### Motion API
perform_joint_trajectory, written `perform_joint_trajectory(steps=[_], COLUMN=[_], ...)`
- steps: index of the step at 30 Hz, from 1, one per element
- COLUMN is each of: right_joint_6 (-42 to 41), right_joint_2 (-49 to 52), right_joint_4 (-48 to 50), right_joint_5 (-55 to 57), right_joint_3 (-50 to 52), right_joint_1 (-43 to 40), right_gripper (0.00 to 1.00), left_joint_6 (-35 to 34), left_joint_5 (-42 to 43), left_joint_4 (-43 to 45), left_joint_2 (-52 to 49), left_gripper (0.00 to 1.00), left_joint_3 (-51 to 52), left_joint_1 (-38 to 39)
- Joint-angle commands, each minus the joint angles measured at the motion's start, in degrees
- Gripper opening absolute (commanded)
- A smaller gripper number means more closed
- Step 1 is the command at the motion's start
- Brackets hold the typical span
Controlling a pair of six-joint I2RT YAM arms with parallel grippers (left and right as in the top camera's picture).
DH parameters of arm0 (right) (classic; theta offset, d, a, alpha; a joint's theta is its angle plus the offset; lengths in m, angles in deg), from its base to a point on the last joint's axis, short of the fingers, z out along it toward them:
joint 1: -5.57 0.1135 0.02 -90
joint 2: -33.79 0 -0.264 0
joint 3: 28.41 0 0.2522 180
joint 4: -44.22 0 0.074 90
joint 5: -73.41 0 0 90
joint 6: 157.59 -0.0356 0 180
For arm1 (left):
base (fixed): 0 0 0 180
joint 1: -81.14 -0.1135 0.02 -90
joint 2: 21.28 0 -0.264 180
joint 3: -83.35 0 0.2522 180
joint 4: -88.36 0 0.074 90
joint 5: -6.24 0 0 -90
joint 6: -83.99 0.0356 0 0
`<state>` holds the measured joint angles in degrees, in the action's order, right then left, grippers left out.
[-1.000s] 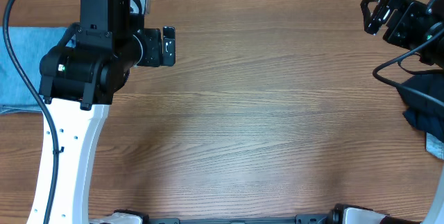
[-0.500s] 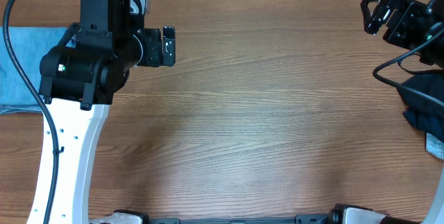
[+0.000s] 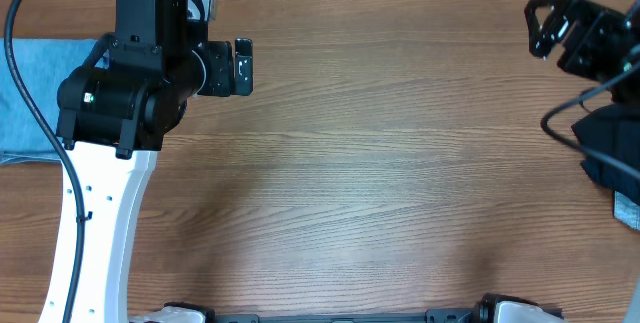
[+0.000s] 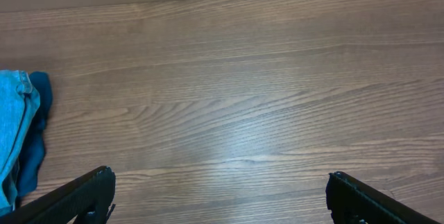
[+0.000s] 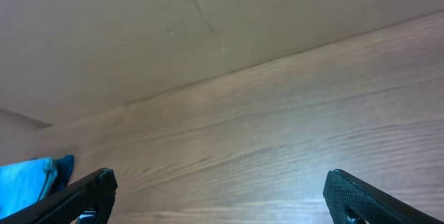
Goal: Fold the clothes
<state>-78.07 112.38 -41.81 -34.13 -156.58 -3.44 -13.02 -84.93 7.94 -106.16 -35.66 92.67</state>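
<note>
The left gripper is hovering over the bare wooden table with its fingers spread wide, gripping and touching nothing; the right gripper is likewise standing wide open and empty near the table's far right corner; the pale-blue jeans are lying flat at the table's left edge, partly hidden by the left arm; in the left wrist view a royal-blue garment is touching pale denim; the dark navy garment is lying at the right edge

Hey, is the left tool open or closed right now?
Open: the left tool shows its fingers far apart in its wrist view, only bare table between them.
</note>
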Motion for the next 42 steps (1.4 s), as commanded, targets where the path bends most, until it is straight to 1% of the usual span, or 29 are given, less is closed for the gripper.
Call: perform_joint_trajectory(steps=[1,3,5,6,8,10,13,19,26,32,37,42], right_joint_6=[1.68,3.85,7.54,10.23,12.35,12.48,12.48,12.44,12.41,12.15,12.0,12.0], right_joint_2=[-4.11,-6.45,-9.14,-11.45,-15.58,-20.41,-28.76,-44.06,-59.36,-68.0,-73.44,-78.14], right_joint_4=[-0.15,3.15,7.41,11.02,16.98,22.27,26.91,29.2,30.29,32.52,35.28,36.24], right_joint_5=[5.2,10.16,12.46,12.59,12.57,12.87,13.66,13.64,13.62,13.33,12.46,11.43], right_joint_3=[0.28,2.73,6.32,9.51,15.67,23.17,35.91,57.7,76.89,88.91,95.8,100.37], right_joint_1=[3.45,5.92,7.74,8.57,8.96,8.83,7.72,7.02,7.02,7.02,7.02,7.02], right_gripper=[1.0,1.0,1.0,1.0,1.0,1.0,1.0,1.0,1.0,1.0,1.0,1.0], left_joint_6=[0.61,0.61,0.61,0.61,0.61,0.61,0.61,0.61,0.61,0.61,0.61,0.61], left_joint_5=[-0.76,-0.76,-0.76,-0.76,-0.76,-0.76,-0.76,-0.76,-0.76,-0.76,-0.76,-0.76], left_joint_4=[-0.04,-0.04,-0.04,-0.04,-0.04,-0.04,-0.04,-0.04,-0.04,-0.04,-0.04,-0.04], left_joint_2=[-0.13,-0.13,-0.13,-0.13,-0.13,-0.13,-0.13,-0.13,-0.13,-0.13,-0.13,-0.13], left_gripper=[1.0,1.0,1.0,1.0,1.0,1.0,1.0,1.0,1.0,1.0,1.0,1.0], left_joint_3=[0.13,0.13,0.13,0.13,0.13,0.13,0.13,0.13,0.13,0.13,0.13,0.13], left_joint_1=[0.11,0.11,0.11,0.11,0.11,0.11,0.11,0.11,0.11,0.11,0.11,0.11])
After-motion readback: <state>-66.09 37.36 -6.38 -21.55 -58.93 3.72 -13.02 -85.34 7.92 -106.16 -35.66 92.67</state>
